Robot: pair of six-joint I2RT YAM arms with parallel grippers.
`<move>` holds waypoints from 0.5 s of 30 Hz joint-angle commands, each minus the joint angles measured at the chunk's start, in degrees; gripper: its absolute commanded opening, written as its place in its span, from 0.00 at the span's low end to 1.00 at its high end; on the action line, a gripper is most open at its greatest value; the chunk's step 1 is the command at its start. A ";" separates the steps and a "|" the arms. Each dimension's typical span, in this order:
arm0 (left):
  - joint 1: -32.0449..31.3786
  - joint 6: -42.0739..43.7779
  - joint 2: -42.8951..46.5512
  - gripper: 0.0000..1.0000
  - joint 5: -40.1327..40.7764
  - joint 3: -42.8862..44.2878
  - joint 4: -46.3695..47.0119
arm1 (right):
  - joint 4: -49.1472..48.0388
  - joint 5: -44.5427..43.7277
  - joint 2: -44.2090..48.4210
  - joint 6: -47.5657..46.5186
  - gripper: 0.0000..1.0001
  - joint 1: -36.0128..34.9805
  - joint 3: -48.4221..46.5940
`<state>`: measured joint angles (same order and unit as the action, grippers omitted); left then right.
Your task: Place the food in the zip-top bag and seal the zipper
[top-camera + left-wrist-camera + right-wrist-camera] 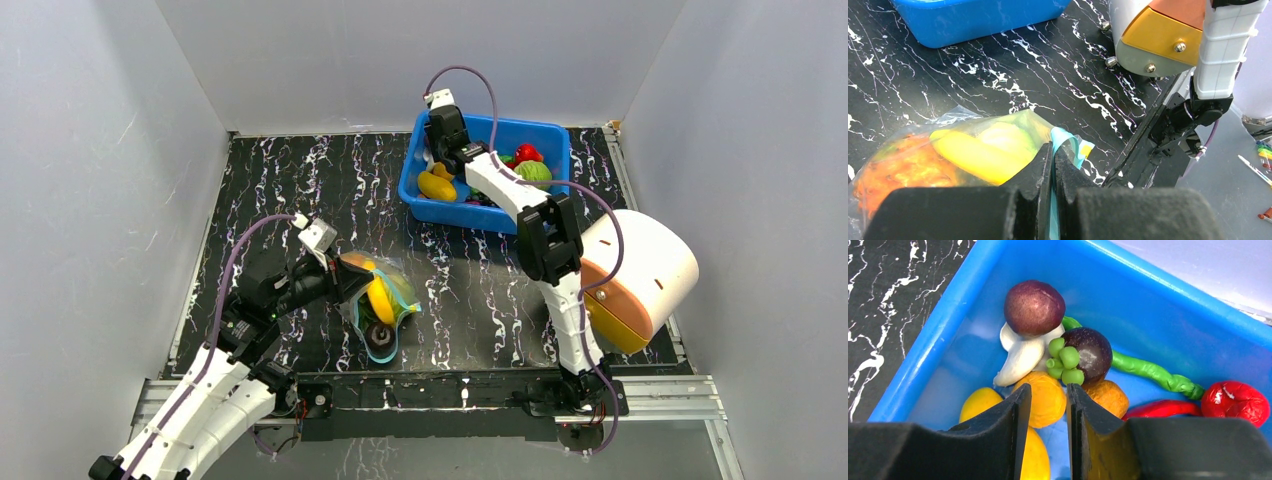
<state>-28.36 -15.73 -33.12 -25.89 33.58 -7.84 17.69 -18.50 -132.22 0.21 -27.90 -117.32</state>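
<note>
The clear zip-top bag (378, 305) lies at the front left of the table. Inside it are a yellow banana (973, 157) and an orange piece (903, 165). My left gripper (345, 280) (1053, 150) is shut on the bag's teal zipper (1068, 142) at the mouth edge. My right gripper (438, 168) (1048, 392) reaches down into the blue bin (480, 215). Its jaws stand a narrow gap apart above an orange ball of food (1048, 402), with bin floor showing beside the right finger. More food lies around it: a mushroom (1033, 307), a purple fruit (1093, 347), a green bean (1153, 372) and a red piece (1235, 400).
The bin's wall (933, 350) rises just left of the right fingers. A white and orange domed object (640, 275) stands at the right by the right arm. White walls enclose the table on three sides.
</note>
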 commanded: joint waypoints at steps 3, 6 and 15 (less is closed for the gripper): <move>-0.17 0.37 0.93 0.00 0.94 2.69 0.36 | -2.80 -3.06 -4.04 -3.93 0.29 0.09 -7.52; -0.21 0.26 1.13 0.00 1.02 2.50 0.45 | -2.58 -2.88 -5.54 -4.36 0.29 0.07 -9.22; -0.21 1.07 1.26 0.00 1.41 3.14 -1.11 | -4.61 -9.23 -8.56 -5.28 0.59 0.41 -10.84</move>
<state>-28.36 -15.42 -32.84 -24.82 34.09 -8.80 17.17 -23.33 -139.65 -3.73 -27.88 -123.90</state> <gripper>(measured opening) 0.010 0.553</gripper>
